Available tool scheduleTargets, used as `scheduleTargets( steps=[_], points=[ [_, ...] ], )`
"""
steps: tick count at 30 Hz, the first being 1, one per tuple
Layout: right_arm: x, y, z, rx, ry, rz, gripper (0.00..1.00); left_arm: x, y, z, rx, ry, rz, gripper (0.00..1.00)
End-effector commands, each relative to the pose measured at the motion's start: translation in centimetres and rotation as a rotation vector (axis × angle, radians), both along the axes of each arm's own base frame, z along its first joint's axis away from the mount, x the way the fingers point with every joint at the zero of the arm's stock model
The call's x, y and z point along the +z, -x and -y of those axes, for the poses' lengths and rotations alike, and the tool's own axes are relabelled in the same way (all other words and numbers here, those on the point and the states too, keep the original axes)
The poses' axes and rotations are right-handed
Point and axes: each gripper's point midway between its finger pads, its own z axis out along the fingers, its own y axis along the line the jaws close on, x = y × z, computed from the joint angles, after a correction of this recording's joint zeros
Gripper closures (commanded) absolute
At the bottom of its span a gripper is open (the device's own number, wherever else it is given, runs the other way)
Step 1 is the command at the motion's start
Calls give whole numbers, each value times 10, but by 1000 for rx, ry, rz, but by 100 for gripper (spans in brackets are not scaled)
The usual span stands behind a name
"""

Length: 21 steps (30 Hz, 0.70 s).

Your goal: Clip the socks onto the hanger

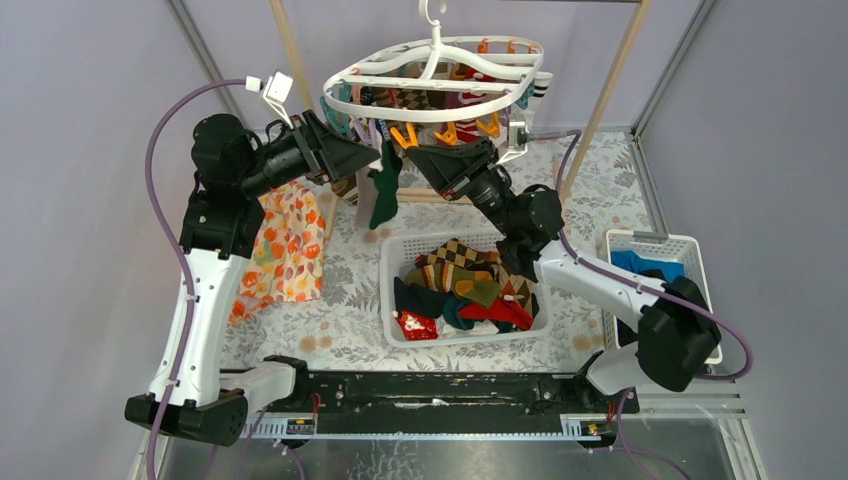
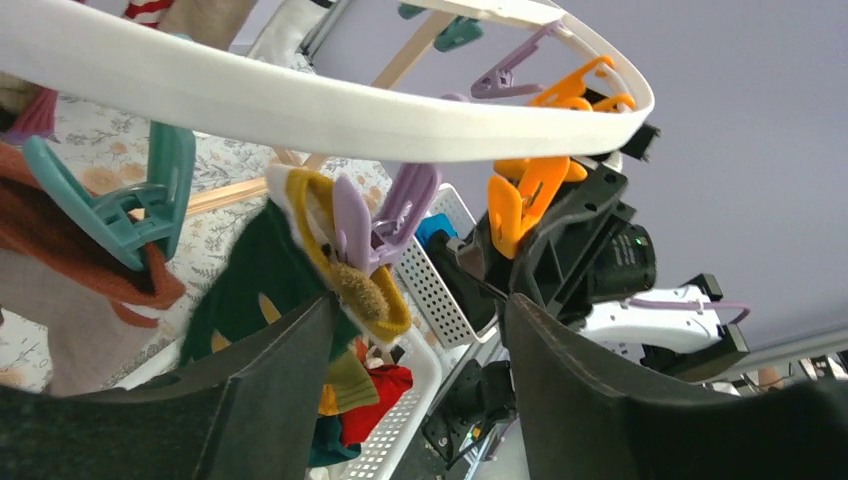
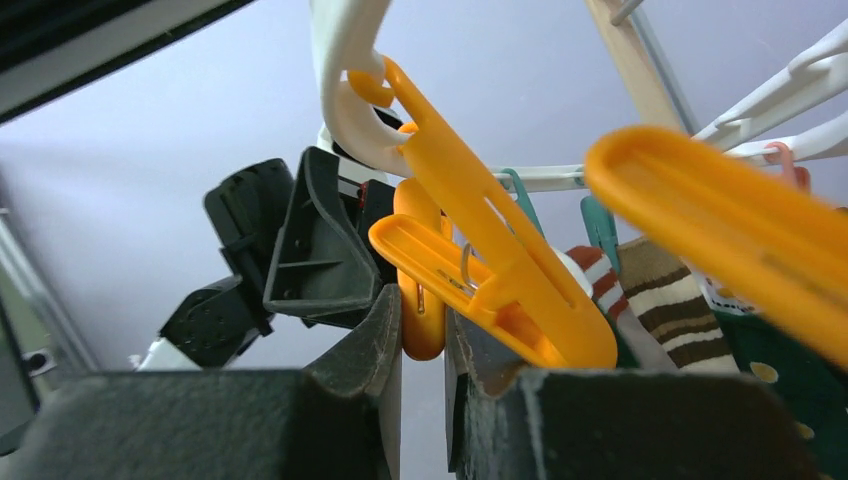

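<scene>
Green sock (image 2: 245, 285) just beside left claw (image 2: 418, 305)

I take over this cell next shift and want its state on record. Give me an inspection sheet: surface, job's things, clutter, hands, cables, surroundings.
Surface: table with a grey floral cover.
Job's things: hanger hangs high, several clipped socks; dark green sock dangles from a purple clip; loose socks in the middle basket.
Clutter: orange floral cloth at left; blue and black clothes in the right basket.
Hands: left hand open by the purple clip; right hand shut on an orange clip.
Cables: purple cables loop free on both sides.
Surroundings: pale wooden rack, pale lavender walls.
</scene>
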Motion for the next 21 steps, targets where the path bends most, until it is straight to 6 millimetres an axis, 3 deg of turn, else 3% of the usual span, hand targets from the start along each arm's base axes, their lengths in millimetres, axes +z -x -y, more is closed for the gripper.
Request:
scheduleTargets(
  steps=[1,7,13,21],
  points=[
    [19,-4,1,-199,72,42,100,13,4,-9,58,-22,47,28],
    [6,-9,-8,-294,128,17,100,22,10,-15,94,-36,87,19],
    [6,-7,-22,-316,159,30,100,29,12,-11,65,-10,91,18],
    [6,-2,-39,-339,199,53,100,24,-5,-2,19,42,22,20]
  ],
)
